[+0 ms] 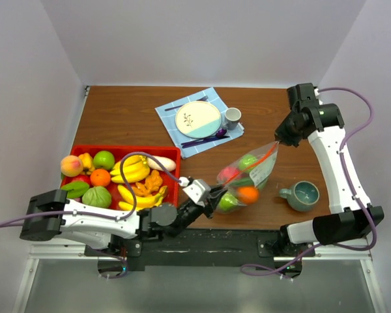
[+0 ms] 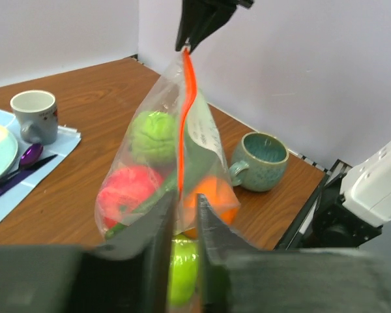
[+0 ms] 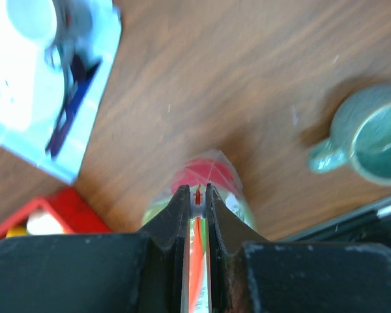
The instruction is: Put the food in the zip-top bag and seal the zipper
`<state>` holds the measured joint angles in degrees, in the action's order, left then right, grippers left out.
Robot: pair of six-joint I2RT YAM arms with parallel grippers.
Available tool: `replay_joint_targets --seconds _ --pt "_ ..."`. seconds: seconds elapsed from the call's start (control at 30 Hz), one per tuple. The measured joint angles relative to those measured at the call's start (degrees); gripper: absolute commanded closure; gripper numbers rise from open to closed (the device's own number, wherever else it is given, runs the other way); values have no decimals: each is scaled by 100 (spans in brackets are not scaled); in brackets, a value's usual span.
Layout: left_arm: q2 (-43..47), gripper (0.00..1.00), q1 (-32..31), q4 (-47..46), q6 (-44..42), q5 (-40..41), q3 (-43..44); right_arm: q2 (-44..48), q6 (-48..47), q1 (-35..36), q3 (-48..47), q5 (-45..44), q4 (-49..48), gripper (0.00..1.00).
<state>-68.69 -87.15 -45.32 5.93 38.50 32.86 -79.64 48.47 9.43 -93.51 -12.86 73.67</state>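
Orange-red, the zipper (image 2: pixel 186 111) ran taut between my two grippers. The right gripper (image 3: pixel 195 199) had its jaws pinched onto the strip's upper end. The left gripper (image 2: pixel 181 218) clamped the lower end, jaws a narrow slot apart. The zip-top bag (image 1: pixel 244 177) hung between them, between the red tray (image 1: pixel 85 150) and the teal mug (image 1: pixel 301 194), with food inside: two green fruits (image 2: pixel 153 134), a red fruit (image 2: pixel 127 189) and an orange (image 2: pixel 215 199).

Bag (image 1: pixel 264 171): clear, with a white label panel.
Zipper (image 2: pixel 188 98): orange-red.
Food (image 2: pixel 153 134) inside: lime-green, pink-red and orange pieces.
Tray (image 1: pixel 117 147): red.
Bananas (image 1: pixel 131 171): yellow.
Napkin (image 1: pixel 167 116): light blue.
Plate (image 1: pixel 197 119): cream and pale blue, with a small dark sprig motif.
Mug (image 1: pixel 305 194): teal.
Cup (image 1: pixel 232 117): grey-white.
Spoon (image 1: pixel 208 137): purple.
Table (image 1: pixel 124 117): brown woodgrain.
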Motion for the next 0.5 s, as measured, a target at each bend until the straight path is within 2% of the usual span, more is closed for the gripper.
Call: replay_joint_targets --seconds 0.03,0.1,0.13,0.2,0.23,0.3,0.4,0.43,0.5 --pt "-107 40 -15 142 138 24 219 9 -39 -39 0 -129 -111 93" --pt "-214 31 -50 398 389 66 522 15 -111 -111 70 -208 -442 93" --pt "-219 22 -68 498 546 105 595 33 -133 -133 173 -234 -640 93" --pt "-216 12 -68 748 791 227 693 35 -166 -157 402 -179 -1071 92" --pt "-216 3 -59 909 942 308 734 17 -175 -153 525 -109 -1274 91" --pt "-214 0 17 1447 1259 439 879 -98 -199 -114 688 57 -1604 86" --pt "-188 0 317 2323 1779 463 1154 -481 -258 70 717 240 -2039 66" --pt "-146 0 481 2601 1947 439 1233 -629 -275 144 715 328 -2168 49" --pt "46 0 785 3097 2223 407 1283 -879 -332 238 710 487 -2308 34"
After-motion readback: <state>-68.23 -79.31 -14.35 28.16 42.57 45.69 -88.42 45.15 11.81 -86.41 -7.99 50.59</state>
